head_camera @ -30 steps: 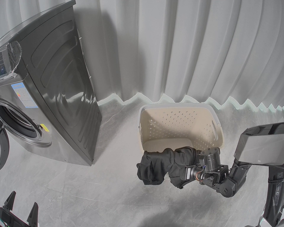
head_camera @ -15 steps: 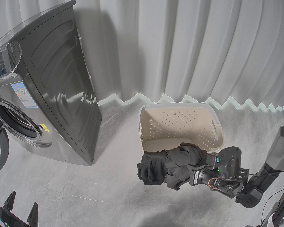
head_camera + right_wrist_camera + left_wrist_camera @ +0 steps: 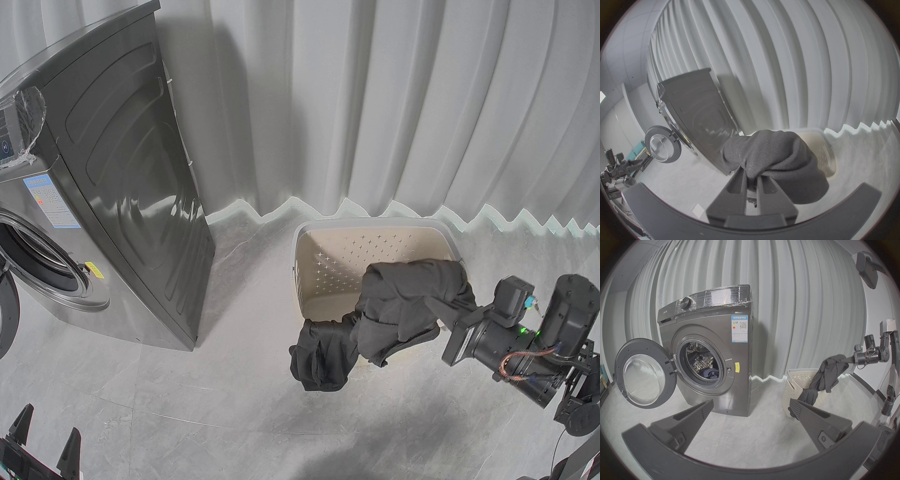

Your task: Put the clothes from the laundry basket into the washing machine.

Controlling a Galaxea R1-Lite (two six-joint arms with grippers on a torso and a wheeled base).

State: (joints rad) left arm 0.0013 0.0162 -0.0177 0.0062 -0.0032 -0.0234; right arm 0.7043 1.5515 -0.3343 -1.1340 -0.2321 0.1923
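I get soft, even, bright light throughout. A bright strip glows along the foot of the curtain (image 3: 375, 94), where it meets the far floor (image 3: 219, 387). The washing machine (image 3: 125, 187) throws a grey shadow on the curtain to its right, and its side panel carries a dull sheen. Both wrist views bow at the edges, with black corners.

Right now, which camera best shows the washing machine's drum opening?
Left wrist view: it faces the drum opening head-on, door swung open. The head view catches just its rim at the edge; the right wrist view sees the washing machine side-on.
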